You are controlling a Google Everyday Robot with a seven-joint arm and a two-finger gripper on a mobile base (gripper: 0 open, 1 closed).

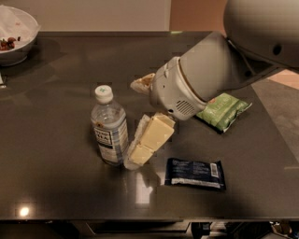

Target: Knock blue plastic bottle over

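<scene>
Beside the upright bottle (110,133) our gripper (135,122) gapes wide, holding nothing; we judge the bottle light, smooth and tippy, best pushed high near its cap (103,93).

A dark, glossy bench (60,186) bearing two bright glints of light near its front edge stands before a pale wall (93,14) and a tan panel (196,14), with grey floor (280,107) at right.

Claw (134,123) just right of bottle (110,133); wrapper (195,173) front-right.
</scene>
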